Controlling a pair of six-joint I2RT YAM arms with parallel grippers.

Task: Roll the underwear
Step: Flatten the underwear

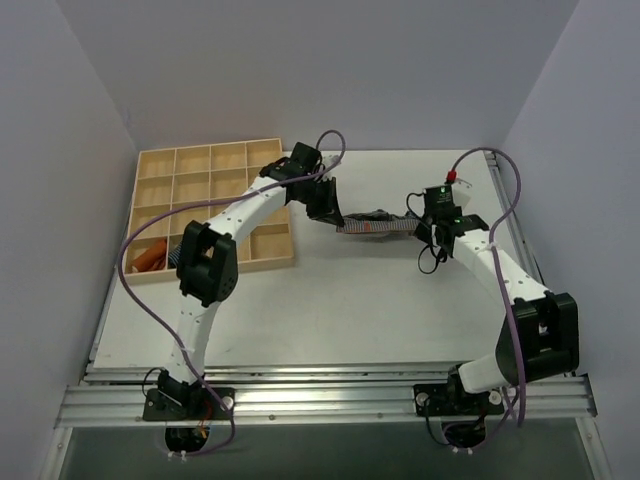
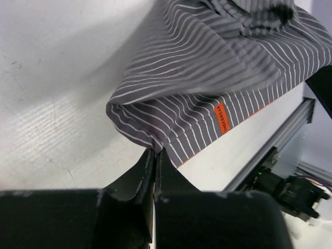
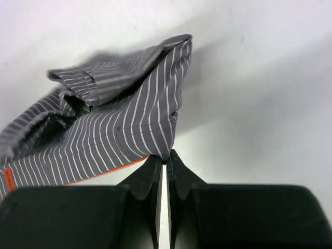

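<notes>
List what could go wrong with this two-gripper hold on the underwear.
1. The left gripper and right gripper each pinch only the very edge of the underwear; pulling apart may slip it free.
2. The cloth hangs in folds between them, so it may land creased and roll unevenly.

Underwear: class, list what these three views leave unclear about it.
- Top external: underwear too small to show stripes or folds clearly.
- Left wrist: its upper folds blurred and cut off by the top edge; pinched edge hidden inside the left gripper.
- Right wrist: cloth runs off the left edge; pinched corner hidden inside the right gripper.
</notes>
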